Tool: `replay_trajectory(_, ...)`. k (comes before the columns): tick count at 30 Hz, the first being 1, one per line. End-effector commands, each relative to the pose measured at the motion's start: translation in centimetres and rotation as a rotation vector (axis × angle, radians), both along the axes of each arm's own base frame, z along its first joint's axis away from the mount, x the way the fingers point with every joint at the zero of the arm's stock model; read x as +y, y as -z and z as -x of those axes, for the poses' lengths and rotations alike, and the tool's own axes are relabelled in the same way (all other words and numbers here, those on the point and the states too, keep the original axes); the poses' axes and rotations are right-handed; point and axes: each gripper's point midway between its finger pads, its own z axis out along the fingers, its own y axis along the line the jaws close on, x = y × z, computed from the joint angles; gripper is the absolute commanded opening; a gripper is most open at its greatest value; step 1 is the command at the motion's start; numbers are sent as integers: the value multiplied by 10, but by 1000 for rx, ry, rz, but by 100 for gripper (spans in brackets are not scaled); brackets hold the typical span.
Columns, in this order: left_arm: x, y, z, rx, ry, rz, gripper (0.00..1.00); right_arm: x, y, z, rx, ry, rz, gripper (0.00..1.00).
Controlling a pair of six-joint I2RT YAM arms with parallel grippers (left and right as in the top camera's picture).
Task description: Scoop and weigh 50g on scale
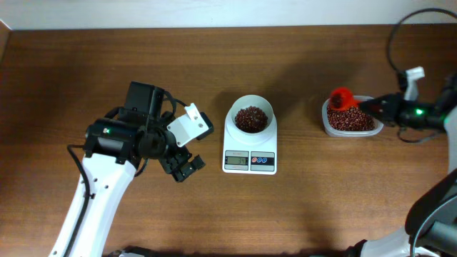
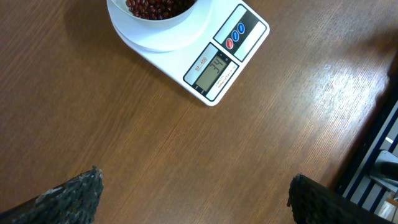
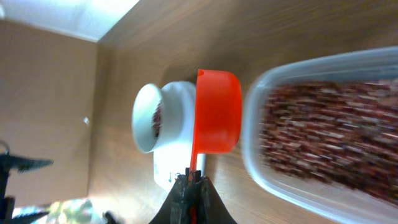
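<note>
The white scale (image 1: pixel 250 153) stands mid-table with a round white bowl (image 1: pixel 250 118) on it, holding a heap of dark red-brown beans (image 1: pixel 250 119). In the left wrist view the scale (image 2: pixel 239 43) lies at the top, display lit. My left gripper (image 1: pixel 184 165) hovers open left of the scale, its fingers (image 2: pixel 68 199) wide apart over bare wood. My right gripper (image 3: pixel 191 182) is shut on the handle of a red scoop (image 3: pixel 217 112). The scoop (image 1: pixel 341 98) hangs at the left rim of the bean tub (image 1: pixel 350 120). I cannot see inside the scoop.
The clear plastic tub (image 3: pixel 261 106), full of beans, sits right of the scale near the back right. Black cables (image 1: pixel 400 43) loop by the right arm. A dark rack (image 2: pixel 373 155) lies past the table's edge in the left wrist view.
</note>
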Motion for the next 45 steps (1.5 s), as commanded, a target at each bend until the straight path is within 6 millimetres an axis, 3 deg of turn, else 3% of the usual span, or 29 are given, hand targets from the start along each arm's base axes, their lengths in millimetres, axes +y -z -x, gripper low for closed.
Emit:
replay_trajectory(1,-1,-4,2,-16,9,14,99,41,-6,-1,-16,-102,-72,4)
replay_trajectory(9,-1,-4,2,-16,9,14,99,115,-7,3,-20,-286,-72,4)
replay_trajectory(15,-1,-4,2,-16,9,14,99,149,-9,-4,-97,-369,-43,4)
replay_trajectory(21,-1,-4,2,-16,9,14,99,169,4,-9,-288,-528,147,4)
replay_trajectory(27,-1,-4,2,-16,9,14,99,172,18,-8,-329,-597,278,4)
replay_trajectory(31,-1,-4,2,-16,9,14,99,191,-5,5,-426,-667,117,4)
replay_trajectory(35,-1,-4,2,-16,9,14,99,172,18,-5,-335,-612,278,4)
replay_trajectory(38,-1,-4,2,-15,9,14,99,183,7,3,-374,-648,207,4)
replay_trajectory(42,-1,-4,2,-16,9,14,99,168,21,-12,-310,-572,327,4)
replay_trajectory(45,-1,-4,2,-15,9,14,99,184,4,-7,-366,-611,230,4)
